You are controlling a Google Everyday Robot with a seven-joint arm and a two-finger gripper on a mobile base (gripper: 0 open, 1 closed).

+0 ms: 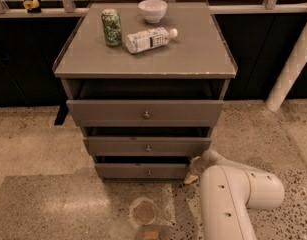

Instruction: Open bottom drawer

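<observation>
The bottom drawer point(143, 171) is the lowest, narrowest grey front of the cabinet, with a tiny round metal knob point(149, 172) at its centre. A dark gap shows above it. My gripper point(192, 173) sits low by the drawer's right end, just off the floor, at the end of the white arm point(228, 194) that comes in from the lower right. The arm covers most of the gripper.
The middle drawer point(147, 146) and the top drawer point(144, 114) stand pulled out above. On the cabinet top point(193, 54) are a green can point(111, 27), a lying bottle point(149, 39) and a white bowl point(152, 10). A white post point(293, 64) stands at right.
</observation>
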